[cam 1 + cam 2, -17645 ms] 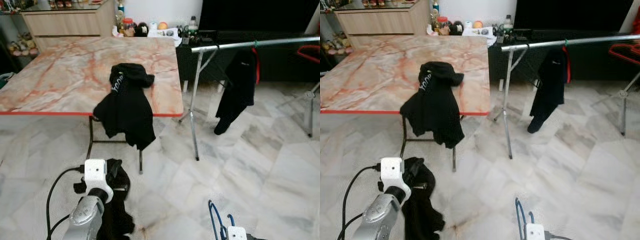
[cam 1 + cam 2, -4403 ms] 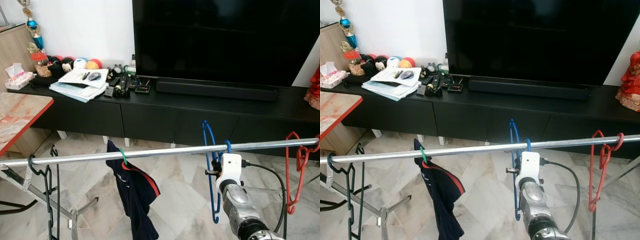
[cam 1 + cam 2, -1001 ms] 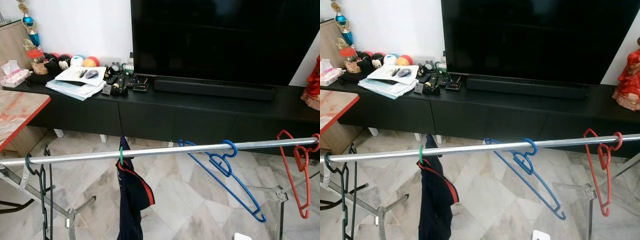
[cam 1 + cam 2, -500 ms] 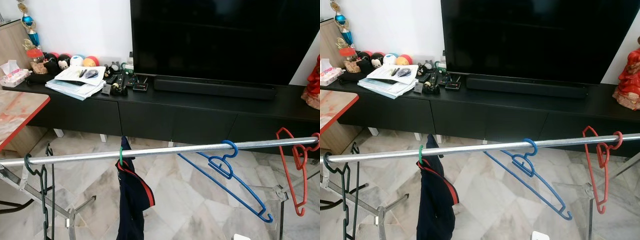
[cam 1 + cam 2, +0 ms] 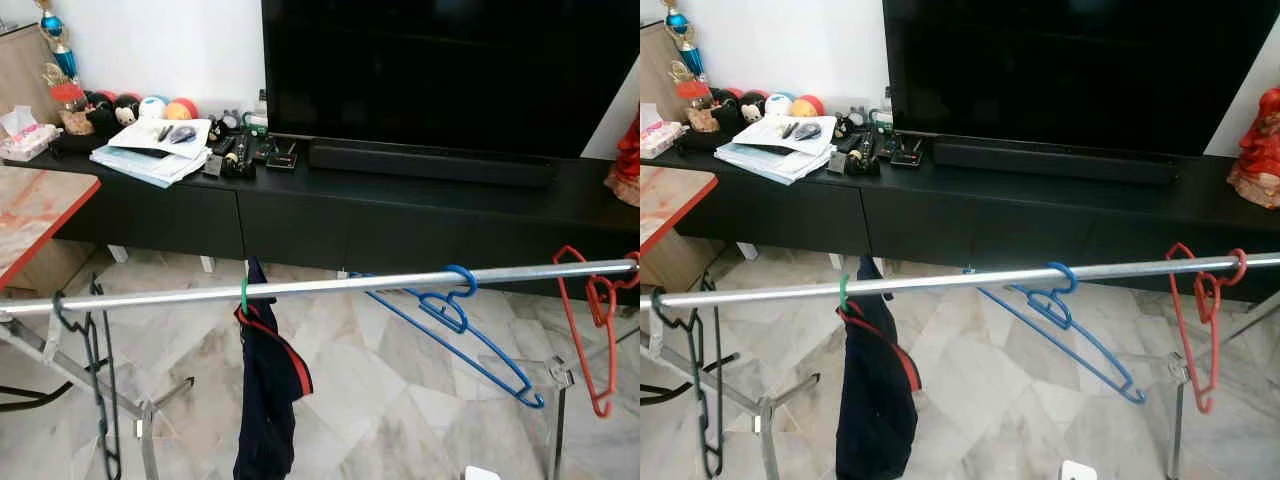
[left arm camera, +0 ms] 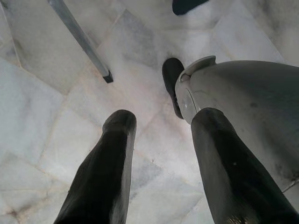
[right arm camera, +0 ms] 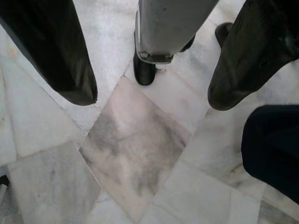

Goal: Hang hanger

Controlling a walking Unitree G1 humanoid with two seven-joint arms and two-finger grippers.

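A blue hanger (image 5: 447,312) hangs by its hook on the silver rail (image 5: 340,284), right of centre, tilted with its long arm slanting down to the right. No gripper touches it. My left gripper (image 6: 163,119) hangs low with its fingers spread apart, pointing at the marble floor beside my own foot. My right gripper (image 7: 149,93) also points at the floor, open, with nothing between its fingers. A white bit of my right wrist (image 5: 481,472) peeks in at the bottom edge of the eye views.
On the same rail hang a red hanger (image 5: 592,300) at the far right, a dark garment (image 5: 268,400) on a green hook, and a black hanger (image 5: 97,380) at the left. Behind stand a black TV console (image 5: 300,215) and a marble table corner (image 5: 40,215).
The blue hanger, held at the rail by my right gripper 4.4 s ago, now hangs free and swings a little. My right arm has moved almost out of sight. The camera tilted slightly.
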